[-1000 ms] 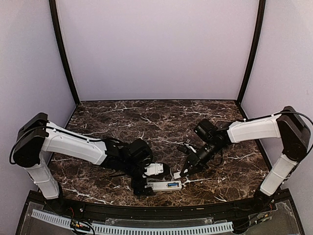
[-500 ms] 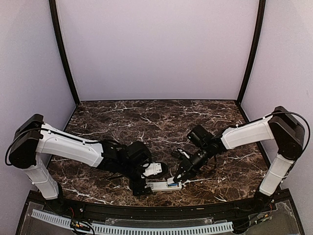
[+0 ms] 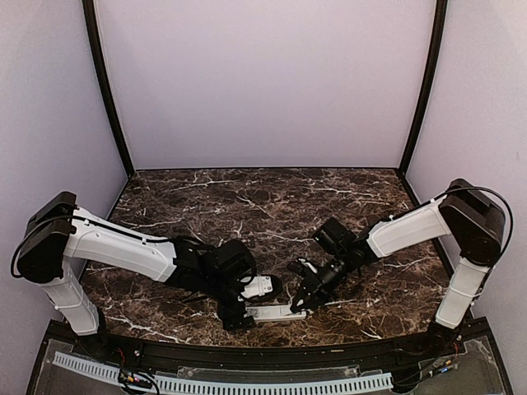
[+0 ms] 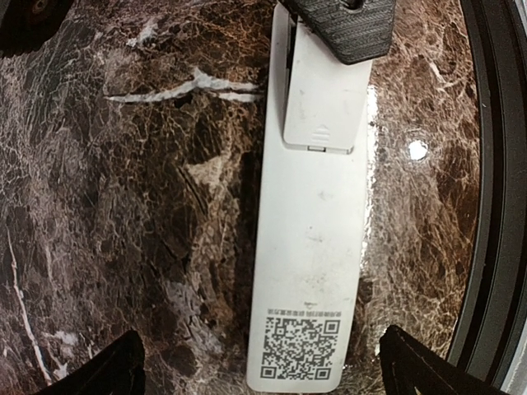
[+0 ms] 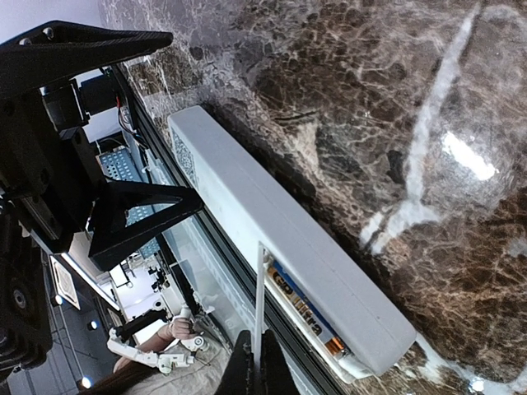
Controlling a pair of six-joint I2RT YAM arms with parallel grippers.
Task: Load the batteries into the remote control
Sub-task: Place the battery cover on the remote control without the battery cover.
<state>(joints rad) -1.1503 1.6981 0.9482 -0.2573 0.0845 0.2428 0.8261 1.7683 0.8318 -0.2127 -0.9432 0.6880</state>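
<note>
Dark brown marble-patterned table (image 3: pixel 247 197), white veins, glossy with bright light spots. One white remote (image 4: pixel 309 247) lay flat on it, face down, code sticker upward, close along the table's near edge.

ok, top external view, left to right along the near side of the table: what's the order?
left arm → left tool → remote control → right tool → right arm
</note>
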